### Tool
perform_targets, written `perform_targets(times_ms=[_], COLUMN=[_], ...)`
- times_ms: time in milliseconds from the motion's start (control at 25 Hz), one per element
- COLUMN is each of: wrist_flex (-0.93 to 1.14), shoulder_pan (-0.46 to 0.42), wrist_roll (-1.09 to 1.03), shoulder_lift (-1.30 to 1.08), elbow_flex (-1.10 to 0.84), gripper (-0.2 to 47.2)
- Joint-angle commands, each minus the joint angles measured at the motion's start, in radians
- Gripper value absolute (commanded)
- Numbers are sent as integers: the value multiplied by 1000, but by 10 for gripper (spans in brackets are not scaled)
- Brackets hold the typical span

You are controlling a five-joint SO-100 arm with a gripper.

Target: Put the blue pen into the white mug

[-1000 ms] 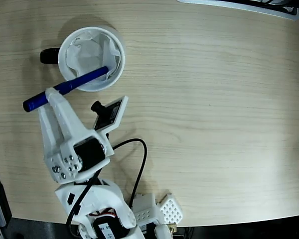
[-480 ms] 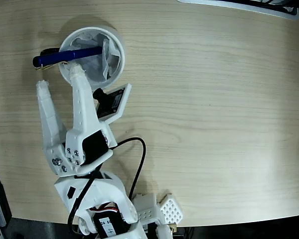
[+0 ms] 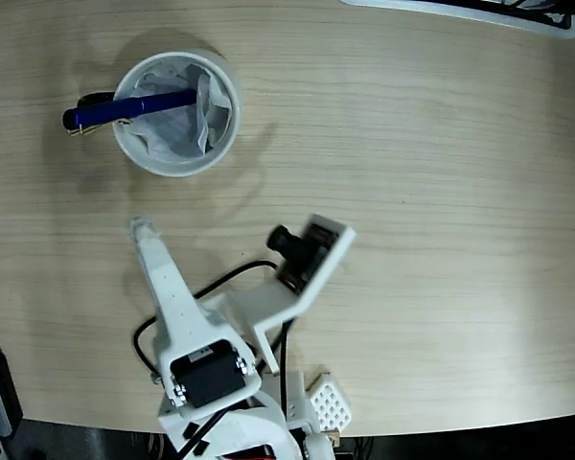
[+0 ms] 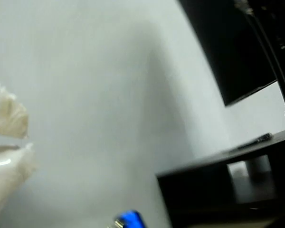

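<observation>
In the fixed view, the blue pen, slim and glossy, is seen at the upper left, lying almost level across the rim of the white mug. Its left end juts out past the rim over the mug's dark handle, and its right end rests inside on the crumpled white lining. The mug is round and stands upright on the pale wood-grain tabletop.

Below the mug, well apart from it, the white plastic tool is pointed up toward the mug. Only one long tapered finger is clearly made out, so it cannot be told from this view whether the tool is spread or pressed together. Nothing is held by it, and the pen is touched by no part of it. A black cable curls beside the arm, and to the right of the finger a small black camera is carried on an angular white bracket.

In the wrist view, two blurred pale fingertips are seen at the left edge with a narrow gap between them, and a blurred blue patch shows at the bottom edge.
</observation>
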Motion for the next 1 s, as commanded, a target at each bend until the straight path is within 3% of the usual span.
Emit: perform_targets(times_ms=[0, 200, 480, 640, 960], wrist_flex=[-11, 308, 805, 1034, 1252], shoulder_pan=[61, 184, 311, 342, 376], wrist_roll=[-258, -454, -460, -457, -327], shoulder_lift=[164, 287, 495, 627, 862], elbow_flex=[112, 143, 164, 179, 298], gripper=[0, 0, 0, 0, 0])
